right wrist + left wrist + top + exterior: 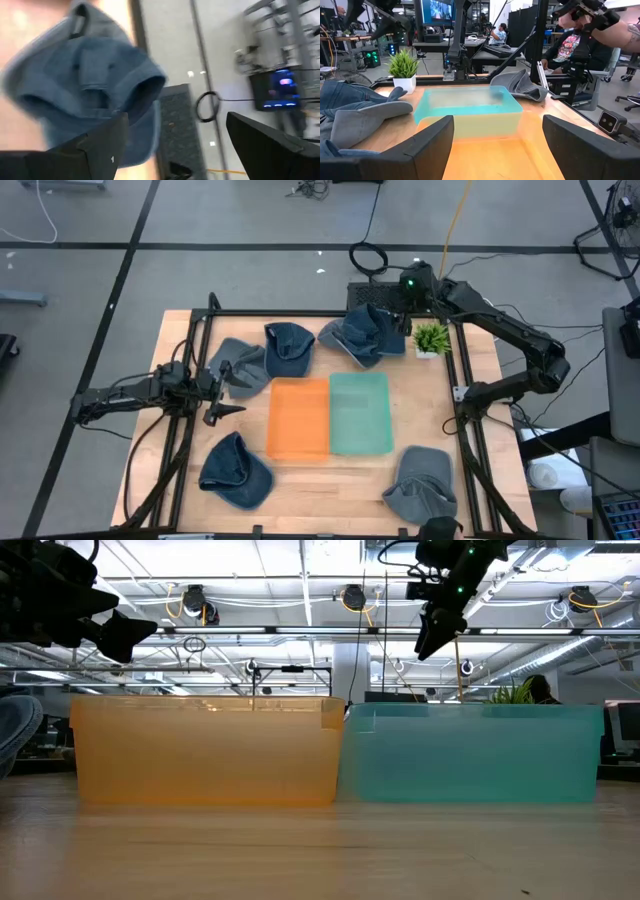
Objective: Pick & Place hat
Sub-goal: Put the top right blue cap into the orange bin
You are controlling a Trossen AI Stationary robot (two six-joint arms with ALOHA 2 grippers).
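Six caps lie scattered on the desk around two bins that sit side by side at its centre: an orange bin and a teal bin. Taking the overhead view as a clock face, a grey cap lies at ten o'clock, a dark denim cap at eleven, a blue cap overlapping another at about one, beside a small potted plant, a navy cap at seven and a second grey cap at five.

The right claw hangs above the blue cap at one o'clock with its jaws spread wide and nothing between them; its wrist camera looks at a slant onto that cap's crown and brim. The left claw hovers at nine o'clock, just beside the orange bin and near the grey cap, likewise released and empty.

The blue cap looks the likeliest target. It should be light and soft: the cloth crown will crumple and fold under the fingers rather than resist, so it cannot slip far but may sag or drape once lifted. The brim is the stiffer part and would give a firmer edge to pinch; a fold of the crown near the brim seam also looks workable. Its neighbouring denim folds could be snagged along with it.
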